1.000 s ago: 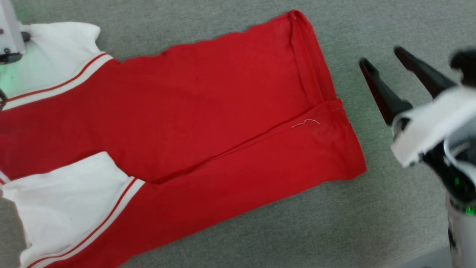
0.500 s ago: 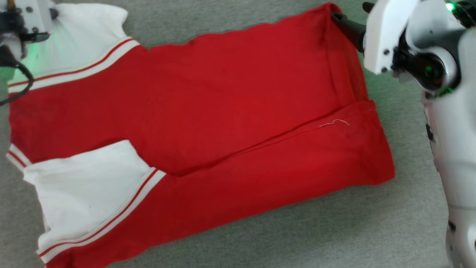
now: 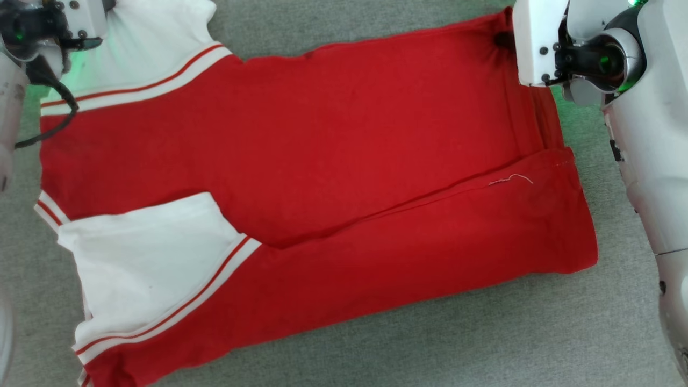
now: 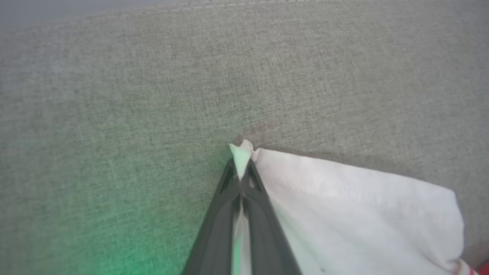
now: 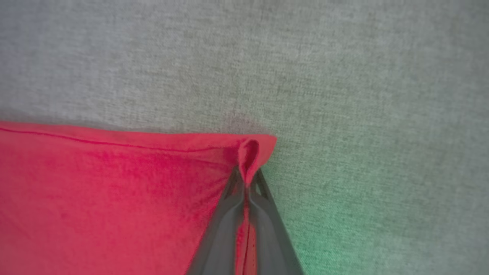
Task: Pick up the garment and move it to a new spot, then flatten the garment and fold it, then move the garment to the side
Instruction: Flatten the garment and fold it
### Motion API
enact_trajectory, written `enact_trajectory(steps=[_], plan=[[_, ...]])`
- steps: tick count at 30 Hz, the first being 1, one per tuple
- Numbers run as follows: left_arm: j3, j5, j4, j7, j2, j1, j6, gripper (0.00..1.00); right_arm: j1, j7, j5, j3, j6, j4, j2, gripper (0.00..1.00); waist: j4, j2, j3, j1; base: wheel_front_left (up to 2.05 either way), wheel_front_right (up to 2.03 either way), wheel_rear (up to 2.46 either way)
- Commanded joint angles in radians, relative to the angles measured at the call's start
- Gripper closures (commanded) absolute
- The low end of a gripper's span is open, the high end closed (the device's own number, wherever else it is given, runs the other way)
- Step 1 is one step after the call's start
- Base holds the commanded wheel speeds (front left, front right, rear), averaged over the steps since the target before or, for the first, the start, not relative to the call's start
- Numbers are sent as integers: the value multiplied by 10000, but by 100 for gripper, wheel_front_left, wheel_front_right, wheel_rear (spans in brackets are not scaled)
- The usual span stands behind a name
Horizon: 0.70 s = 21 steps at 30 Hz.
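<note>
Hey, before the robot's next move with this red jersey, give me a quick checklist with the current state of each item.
1. The left end effector is shut on the garment's white sleeve corner: ok.
2. The right end effector is shut on the red hem corner: ok.
3. The near flap is folded over the body: ok.
4. The cloth between the two grips lies flat: ok, with a slight pucker by the right grip.
5. How many layers each pinch has caught: cannot tell.
</note>
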Motion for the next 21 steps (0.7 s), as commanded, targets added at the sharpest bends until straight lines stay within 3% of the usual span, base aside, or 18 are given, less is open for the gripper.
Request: enact_trajectory(steps=[1,6,11,21], plan=[[-286,-14,206,52,-571,903,-112,100,439,-78,77,271,-15,480,-8,100,47,0,-6,0,0,0,0],[-233,-43,-113,-546,-652,696,-228,100,433,-780,310,664,-18,440,-465,100,266,0,-299,0,0,0,0],[-395,28,-638,-652,-343,432,-253,100,745,-1259,827,1335,-16,-40,-1063,100,662,0,-857,0,0,0,0],[-765,-152,-2419,-351,285,678,-238,100,1840,-1681,1877,2352,-15,-1643,-2815,100,1664,0,-2168,0,0,0,0]])
